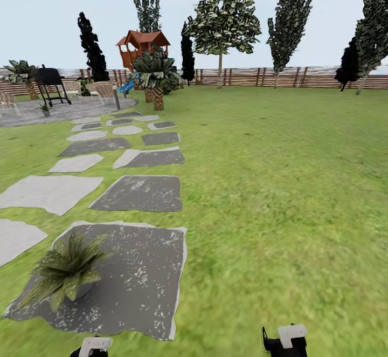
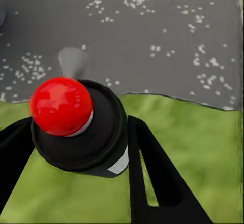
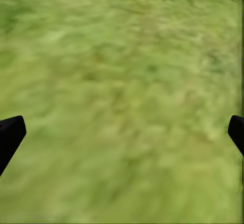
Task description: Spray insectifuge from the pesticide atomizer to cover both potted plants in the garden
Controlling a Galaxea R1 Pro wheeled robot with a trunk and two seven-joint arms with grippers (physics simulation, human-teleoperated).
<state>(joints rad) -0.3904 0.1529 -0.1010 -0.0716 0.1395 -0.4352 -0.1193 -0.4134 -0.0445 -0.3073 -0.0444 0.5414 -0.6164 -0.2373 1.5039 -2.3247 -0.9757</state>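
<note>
Black pesticide atomizer (image 2: 96,137) with glossy red top, dark grey white-speckled paving slab (image 1: 140,276), green grass (image 1: 280,195)

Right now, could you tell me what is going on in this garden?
The left gripper has its jaws shut on the pesticide atomizer, red button up, above the edge of a dark paving stone. One potted plant stands on that stone, just ahead. The right gripper hangs open over grass.
</note>
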